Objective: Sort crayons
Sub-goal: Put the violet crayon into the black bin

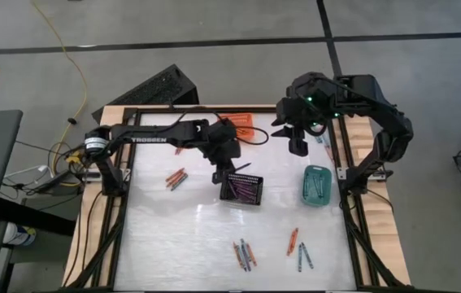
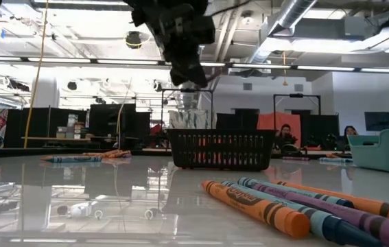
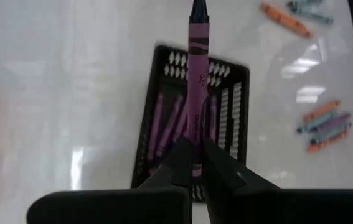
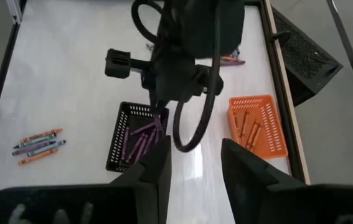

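- A purple crayon (image 3: pixel 195 87) is pinched between the fingers of the left gripper (image 3: pixel 193 163), its tip pointed up and away from the black basket (image 3: pixel 164 57).
- In the high view the left gripper (image 1: pixel 220 167) is seen hanging just above the black basket (image 1: pixel 241 189), near table centre, toward 12 o'clock of it.
- Several purple crayons (image 3: pixel 164 127) are already lying inside that basket.
- The right gripper (image 4: pixel 192 167) is held with its fingers spread apart and nothing between them; it is parked high at the table's 1 o'clock corner (image 1: pixel 298 145).
- An orange basket (image 4: pixel 256 124) with orange crayons in it is set at 12 o'clock on the table.
- A teal basket (image 1: pixel 317 185) is placed at 3 o'clock by the right edge.
- Loose crayons are left on the table: a small cluster (image 1: pixel 176 179) at 9 o'clock of the black basket, a mixed bunch (image 1: pixel 244 254) at 6 o'clock, and a few more (image 1: pixel 298 247) at 5 o'clock.
- From the low view, orange, teal and purple crayons (image 2: pixel 297 206) are shown lying side by side in the foreground, with the black basket (image 2: pixel 221 148) behind them.
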Controlling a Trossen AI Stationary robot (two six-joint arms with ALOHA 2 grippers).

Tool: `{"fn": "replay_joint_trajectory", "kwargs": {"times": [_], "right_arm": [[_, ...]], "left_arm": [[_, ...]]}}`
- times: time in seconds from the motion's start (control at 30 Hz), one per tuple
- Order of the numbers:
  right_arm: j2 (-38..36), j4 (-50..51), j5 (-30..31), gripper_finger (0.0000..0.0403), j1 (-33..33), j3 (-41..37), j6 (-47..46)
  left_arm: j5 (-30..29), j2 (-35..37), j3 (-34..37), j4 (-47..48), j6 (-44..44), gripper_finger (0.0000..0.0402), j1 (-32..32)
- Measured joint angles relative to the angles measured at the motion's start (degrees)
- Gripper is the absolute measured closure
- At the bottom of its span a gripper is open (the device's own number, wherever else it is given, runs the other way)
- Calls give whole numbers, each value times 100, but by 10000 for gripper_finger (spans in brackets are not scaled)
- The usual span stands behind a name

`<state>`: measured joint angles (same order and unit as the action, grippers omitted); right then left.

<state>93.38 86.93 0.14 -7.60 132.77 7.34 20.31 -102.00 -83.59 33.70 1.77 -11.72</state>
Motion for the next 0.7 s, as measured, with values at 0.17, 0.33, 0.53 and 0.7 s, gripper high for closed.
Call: {"fn": "replay_joint_trajectory", "kwargs": {"times": [0.17,0.33,0.53,0.7], "right_arm": [[-2,281,-21,271,19,0,-223],[-32,305,-115,271,185,-1,-482],[-89,309,-134,271,441,2,-929],[-90,309,-16,271,604,2,-1299]], "left_arm": [[109,-203,8,13,9,401,210],[270,-374,0,260,206,401,437],[189,-567,2,586,386,386,615],[-21,-681,2,538,408,359,614]]}}
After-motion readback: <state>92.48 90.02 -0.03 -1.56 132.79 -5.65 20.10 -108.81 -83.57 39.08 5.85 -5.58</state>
